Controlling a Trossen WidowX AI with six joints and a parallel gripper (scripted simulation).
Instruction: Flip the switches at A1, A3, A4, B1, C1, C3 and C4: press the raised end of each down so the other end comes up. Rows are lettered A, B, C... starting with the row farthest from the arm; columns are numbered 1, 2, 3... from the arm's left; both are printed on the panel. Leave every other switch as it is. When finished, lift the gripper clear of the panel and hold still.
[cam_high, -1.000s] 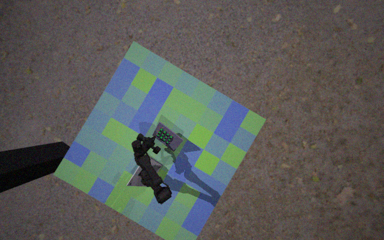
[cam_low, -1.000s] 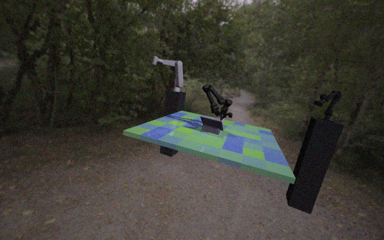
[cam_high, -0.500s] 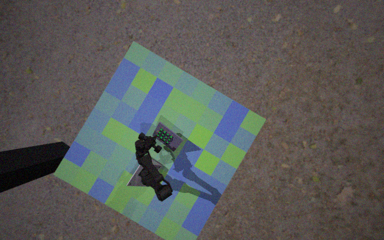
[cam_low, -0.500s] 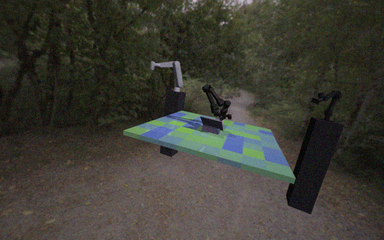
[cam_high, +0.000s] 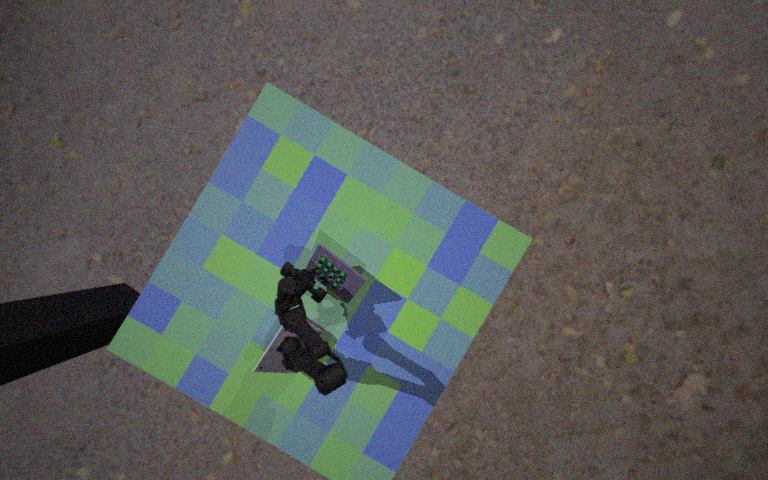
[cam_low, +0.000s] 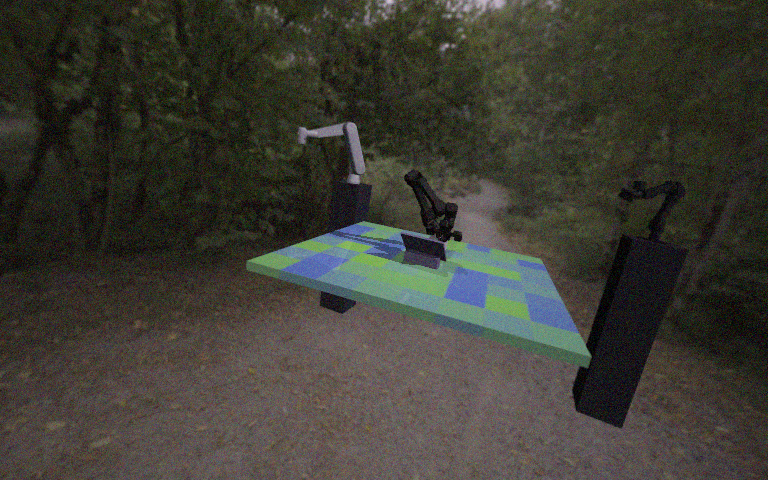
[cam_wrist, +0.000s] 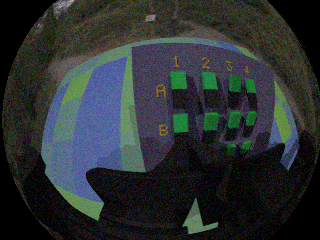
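The dark switch panel (cam_high: 355, 283) (cam_wrist: 145, 72) stands tilted on the table; its back (cam_low: 421, 245) faces the exterior view. In the wrist view, green faces show on A1 (cam_wrist: 178, 80), A2 (cam_wrist: 209, 81), A3 (cam_wrist: 234, 83), A4 (cam_wrist: 250, 85), B1 (cam_wrist: 180, 123), B2 (cam_wrist: 211, 121), B3 (cam_wrist: 234, 120) and B4 (cam_wrist: 251, 118). C3 (cam_wrist: 230, 149) and C4 (cam_wrist: 245, 146) show partly. C1 and C2 are hidden by the fingers. Which ends are raised is not clear. My gripper (cam_wrist: 183, 140) is shut and empty, its tip just below B1 in view; contact cannot be told.
The patchwork table (cam_high: 288, 161) (cam_low: 478, 333) carries the arm and panel. A grey base plate (cam_high: 271, 363) lies under the arm. A white arm (cam_low: 353, 150) stands on a pedestal behind the table. Another black arm (cam_low: 658, 217) stands on a black pedestal (cam_low: 640, 316) at the right.
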